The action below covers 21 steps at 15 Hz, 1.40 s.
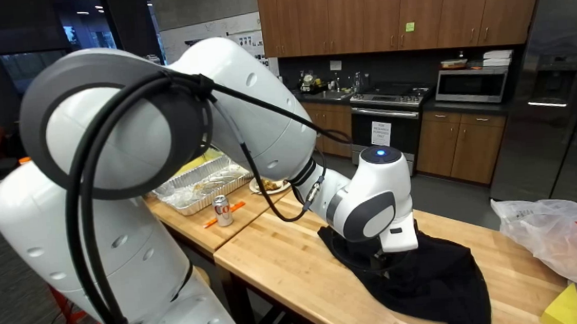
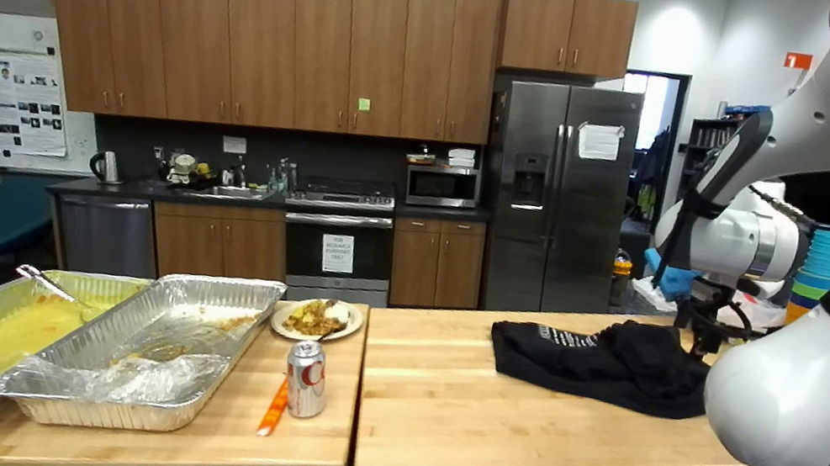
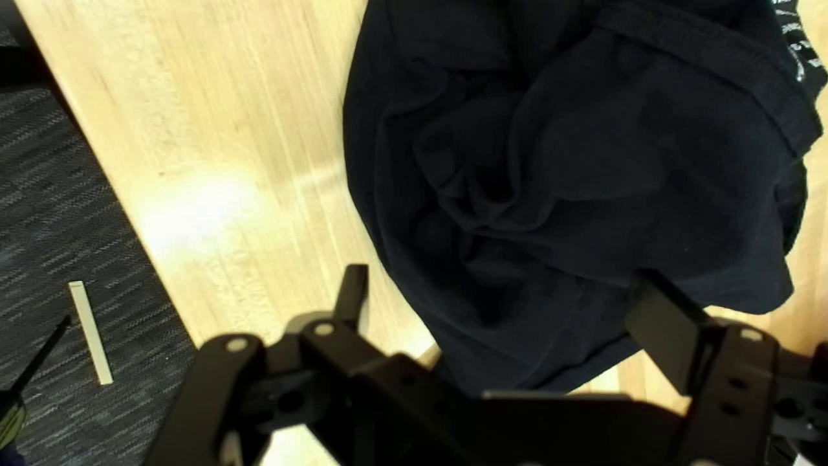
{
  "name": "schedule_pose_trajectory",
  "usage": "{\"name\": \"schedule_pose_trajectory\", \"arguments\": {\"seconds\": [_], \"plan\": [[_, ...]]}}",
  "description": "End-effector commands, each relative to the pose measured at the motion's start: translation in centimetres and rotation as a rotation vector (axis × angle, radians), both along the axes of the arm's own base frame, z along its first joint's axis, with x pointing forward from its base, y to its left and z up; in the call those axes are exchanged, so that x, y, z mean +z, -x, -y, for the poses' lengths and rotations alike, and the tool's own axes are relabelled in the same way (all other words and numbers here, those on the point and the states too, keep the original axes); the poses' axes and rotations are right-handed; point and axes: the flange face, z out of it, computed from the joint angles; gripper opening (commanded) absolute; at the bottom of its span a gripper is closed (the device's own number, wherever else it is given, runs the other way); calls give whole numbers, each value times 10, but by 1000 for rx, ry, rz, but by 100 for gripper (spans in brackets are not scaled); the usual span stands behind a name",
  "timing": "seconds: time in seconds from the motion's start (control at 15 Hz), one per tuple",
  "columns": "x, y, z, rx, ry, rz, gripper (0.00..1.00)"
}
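In an exterior view, one gripper (image 1: 381, 263) hangs low over one black cloth (image 1: 437, 279) on the table (image 1: 280, 255), with one plastic bag (image 1: 542, 240) farther along. In an exterior view, that cloth lies crumpled, white lettering (image 2: 566, 337) showing; the neighbouring table (image 2: 236, 425) bears one can (image 2: 305, 384) and one plate (image 2: 283, 325), near at least three foil trays (image 2: 118, 417). In the wrist view, the two fingers (image 3: 666, 333) stand wide apart, gripping nothing, one over bare table and one over cloth; whether either touches it, I cannot tell. The handling looks early to me: the cloth rests bunched on the table, and no grip on it is made yet
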Motion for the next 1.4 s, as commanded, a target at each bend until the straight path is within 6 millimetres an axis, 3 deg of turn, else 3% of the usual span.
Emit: {"name": "schedule_pose_trajectory", "arguments": {"seconds": [0.0, 0.53, 0.8, 1.33], "plan": [[2, -3, 10, -26, -7, 4, 100], [20, -43, 23, -21, 6, 78, 100], [24, -64, 13, 194, 7, 29, 100], [36, -114, 31, 539, 176, 25, 100]]}}
